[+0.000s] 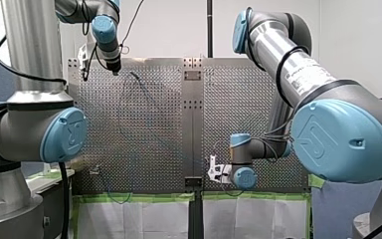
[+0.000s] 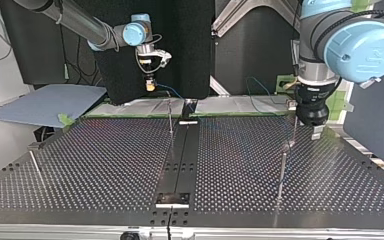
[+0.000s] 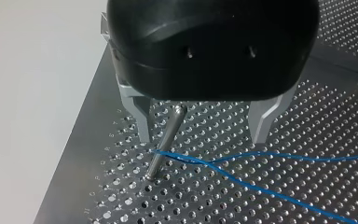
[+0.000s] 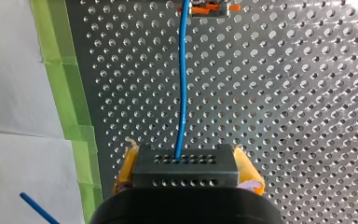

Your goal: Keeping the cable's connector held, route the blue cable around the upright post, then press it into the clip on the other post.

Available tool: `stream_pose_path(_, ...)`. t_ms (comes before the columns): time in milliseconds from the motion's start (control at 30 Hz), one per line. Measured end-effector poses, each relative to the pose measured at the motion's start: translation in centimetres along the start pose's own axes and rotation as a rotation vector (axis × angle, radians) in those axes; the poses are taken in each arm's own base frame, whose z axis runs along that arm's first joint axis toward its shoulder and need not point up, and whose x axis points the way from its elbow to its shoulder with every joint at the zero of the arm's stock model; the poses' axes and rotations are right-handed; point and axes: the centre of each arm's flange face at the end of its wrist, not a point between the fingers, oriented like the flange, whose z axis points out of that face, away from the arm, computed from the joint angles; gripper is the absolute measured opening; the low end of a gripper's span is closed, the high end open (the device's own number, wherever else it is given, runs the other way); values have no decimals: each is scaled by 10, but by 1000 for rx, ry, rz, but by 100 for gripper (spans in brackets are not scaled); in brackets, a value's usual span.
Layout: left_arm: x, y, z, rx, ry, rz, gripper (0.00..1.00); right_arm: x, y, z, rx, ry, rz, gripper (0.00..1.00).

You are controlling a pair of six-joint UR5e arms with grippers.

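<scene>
My left gripper (image 3: 203,134) is black with metal fingers (image 3: 142,122) and stands open over the upright post (image 3: 167,140). The post rises between the fingers, nearer one of them, and touches neither. The blue cable (image 3: 186,158) lies on the plate and bends around the post's foot, with two strands running off beside the gripper. My right gripper (image 4: 185,161) has yellow pads and is shut on the black connector (image 4: 185,167). The cable (image 4: 182,84) runs straight ahead from it to a clip with orange parts (image 4: 207,8). In the front view my right gripper (image 1: 213,172) is low near the middle.
The perforated table (image 2: 105,165) has a dark centre rail (image 2: 180,155). Thin posts stand at the top view's middle (image 2: 170,117), right (image 2: 283,167) and left (image 2: 35,167). Green tape (image 4: 70,84) and white paper (image 4: 14,93) edge the plate beside my right gripper.
</scene>
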Motion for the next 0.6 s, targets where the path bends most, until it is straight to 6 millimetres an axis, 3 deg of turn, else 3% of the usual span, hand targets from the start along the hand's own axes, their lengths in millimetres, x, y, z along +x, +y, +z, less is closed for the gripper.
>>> stream_pose_path(600, 0, -6, -1, 23, -14, 25, 100, 0, 0, 0, 0, -2, 0, 0)
